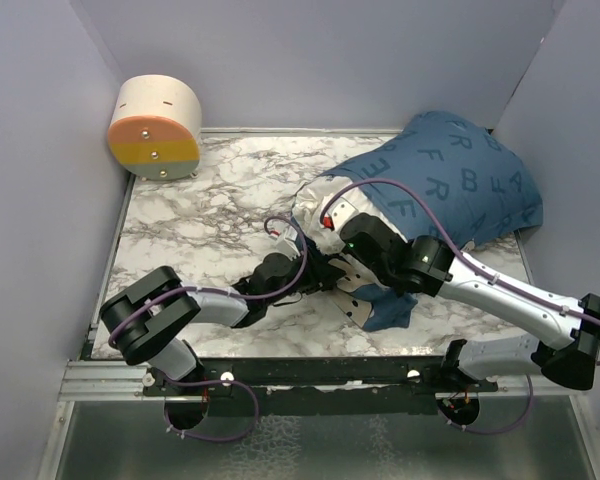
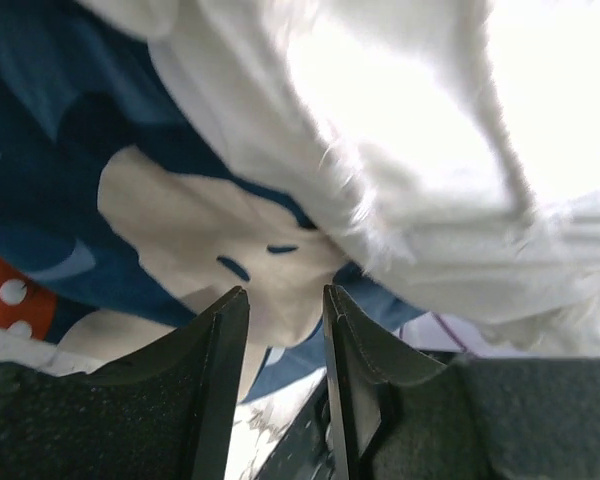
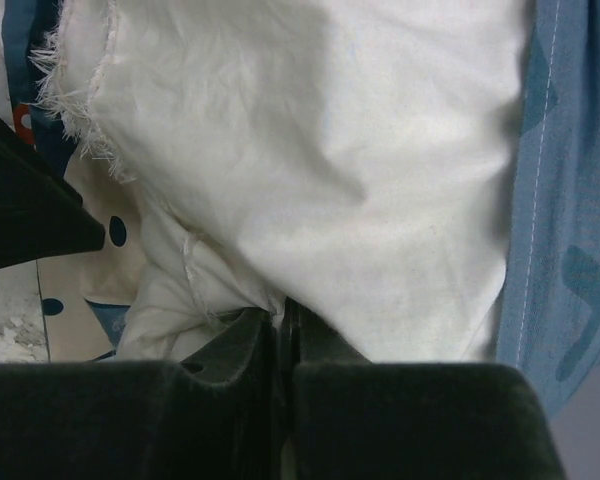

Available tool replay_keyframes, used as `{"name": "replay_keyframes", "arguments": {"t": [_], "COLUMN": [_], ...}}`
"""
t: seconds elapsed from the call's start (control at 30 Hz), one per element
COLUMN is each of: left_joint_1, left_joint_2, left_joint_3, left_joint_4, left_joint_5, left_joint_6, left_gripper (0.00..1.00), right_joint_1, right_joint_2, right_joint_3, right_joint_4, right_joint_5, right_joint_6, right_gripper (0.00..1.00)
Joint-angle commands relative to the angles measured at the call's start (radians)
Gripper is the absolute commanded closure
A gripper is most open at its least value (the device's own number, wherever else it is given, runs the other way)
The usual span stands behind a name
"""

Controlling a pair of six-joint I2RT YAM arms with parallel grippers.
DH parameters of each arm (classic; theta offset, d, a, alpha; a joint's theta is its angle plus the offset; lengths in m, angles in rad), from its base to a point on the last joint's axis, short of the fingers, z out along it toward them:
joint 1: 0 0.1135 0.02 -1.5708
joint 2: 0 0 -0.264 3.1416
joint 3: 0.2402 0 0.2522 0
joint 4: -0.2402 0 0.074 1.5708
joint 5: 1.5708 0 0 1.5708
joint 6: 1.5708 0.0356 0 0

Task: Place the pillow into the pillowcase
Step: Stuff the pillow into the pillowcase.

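Observation:
The dark blue pillowcase (image 1: pixel 460 185) lies bulging at the back right of the table, with a flap of it (image 1: pixel 385 312) near the front. The white pillow (image 1: pixel 313 207) shows only as a patch at the case's left mouth; the rest is hidden inside. My right gripper (image 1: pixel 342 238) is at that mouth, and in its wrist view it (image 3: pixel 280 315) is shut on a fold of the pillow (image 3: pixel 310 150), with the pillowcase (image 3: pixel 570 200) at the right. My left gripper (image 1: pixel 325 272) sits just below it; in its wrist view it (image 2: pixel 283 300) is open and empty, under the pillowcase's mouse face (image 2: pixel 210 230) and the pillow (image 2: pixel 430 150).
A round wooden box (image 1: pixel 156 128) with an orange and yellow face stands in the back left corner. The marble tabletop (image 1: pixel 210 220) is walled by grey panels at the back and both sides. A metal rail (image 1: pixel 110 378) runs along the near edge.

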Motion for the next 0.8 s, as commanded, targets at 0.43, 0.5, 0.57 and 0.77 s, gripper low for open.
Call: {"name": "replay_keyframes", "arguments": {"t": [0.43,0.5,0.57,0.77], "left_joint_1": [-0.006,-0.006,-0.005,-0.005], "left_joint_2": [0.135,0.147,0.156,0.205], "left_joint_3": [0.107,0.11,0.112,0.108], "left_joint_4": [0.018,0.016,0.015,0.095], "left_joint_5": [-0.218,-0.249,-0.282,-0.312], "left_joint_6": [-0.029,-0.037,-0.048,-0.053], "left_gripper": [0.53,0.53,0.51,0.48], "right_joint_1": [-0.012,-0.012,-0.012,-0.011], "right_joint_2": [-0.051,-0.054,-0.054,-0.055], "right_joint_3": [-0.02,-0.02,-0.021,-0.032], "right_joint_4": [0.09,0.091,0.09,0.095], "right_joint_5": [-0.012,-0.013,-0.015,-0.026], "right_joint_6": [-0.018,-0.019,-0.018,-0.017], "right_gripper": [0.99,0.99,0.99,0.99]}}
